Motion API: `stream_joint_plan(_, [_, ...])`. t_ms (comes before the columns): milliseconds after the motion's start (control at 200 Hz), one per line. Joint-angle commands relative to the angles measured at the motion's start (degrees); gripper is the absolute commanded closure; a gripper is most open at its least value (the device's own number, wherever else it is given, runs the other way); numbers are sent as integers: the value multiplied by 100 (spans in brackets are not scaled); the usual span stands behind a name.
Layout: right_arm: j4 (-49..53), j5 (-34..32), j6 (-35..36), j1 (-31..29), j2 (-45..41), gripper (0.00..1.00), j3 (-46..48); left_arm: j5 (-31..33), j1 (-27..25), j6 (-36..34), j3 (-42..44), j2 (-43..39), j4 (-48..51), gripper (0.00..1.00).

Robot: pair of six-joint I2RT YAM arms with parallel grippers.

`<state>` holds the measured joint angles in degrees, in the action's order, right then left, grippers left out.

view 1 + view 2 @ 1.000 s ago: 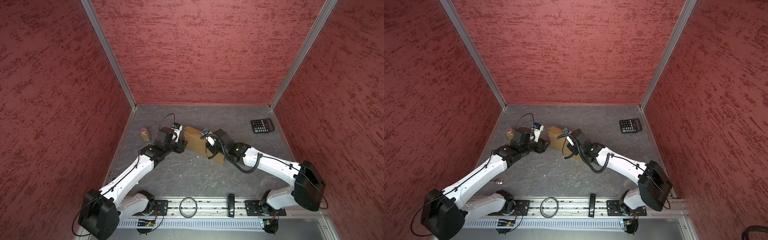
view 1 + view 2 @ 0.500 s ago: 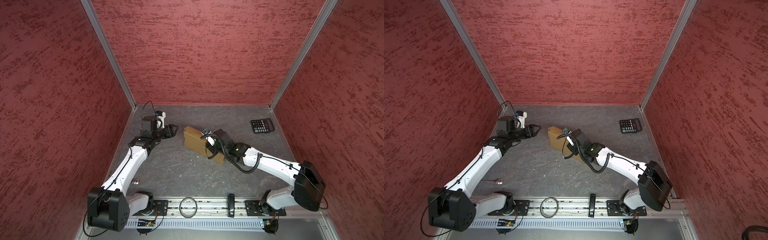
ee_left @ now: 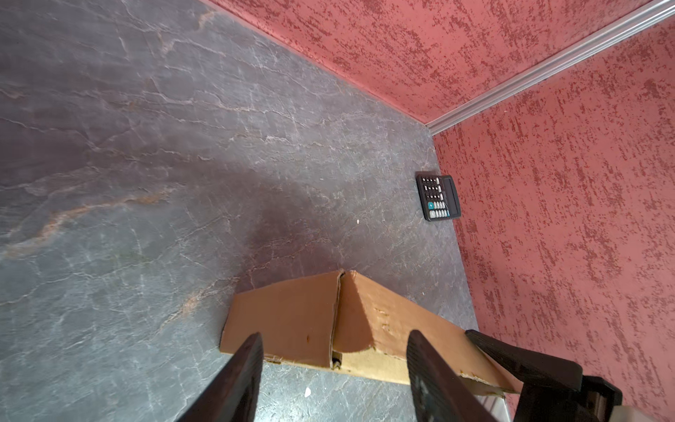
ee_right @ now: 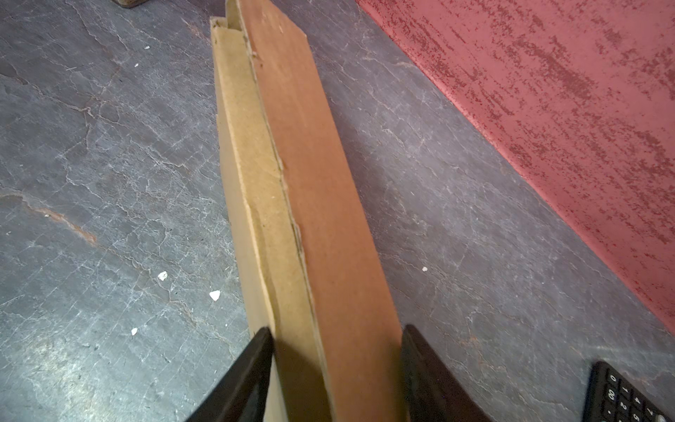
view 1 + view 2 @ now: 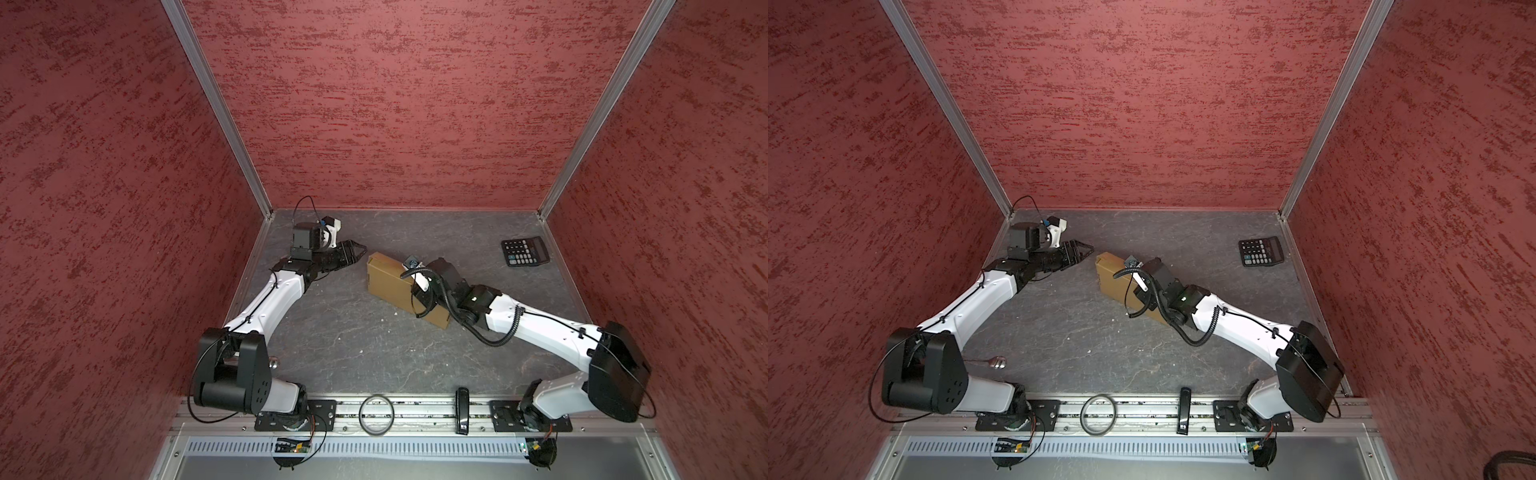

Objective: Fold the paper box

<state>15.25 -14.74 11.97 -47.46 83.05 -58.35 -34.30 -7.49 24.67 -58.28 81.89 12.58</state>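
1. The left fingers (image 3: 241, 380) stand spread apart and empty, pointing at the paper box (image 5: 388, 278) from just beside its far left corner.
2. The paper box lies folded up on the grey desk (image 5: 353, 345), slanting from far left to near right.
3. The right fingers (image 4: 248, 376) are clamped across the paper box, one on each long side, over its right half.
4. A black calculator (image 5: 524, 251) lies well apart, right of the box and farther back.
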Motion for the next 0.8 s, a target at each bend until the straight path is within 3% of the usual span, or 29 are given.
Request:
stream_joint_plan(0, [620, -42, -127, -9, 84, 44, 7, -155, -122, 4, -173, 135, -157, 36])
stream_joint_plan(797, [682, -57, -140, -60, 119, 44, -45, 172, -386, -252, -7, 543, -134, 40])
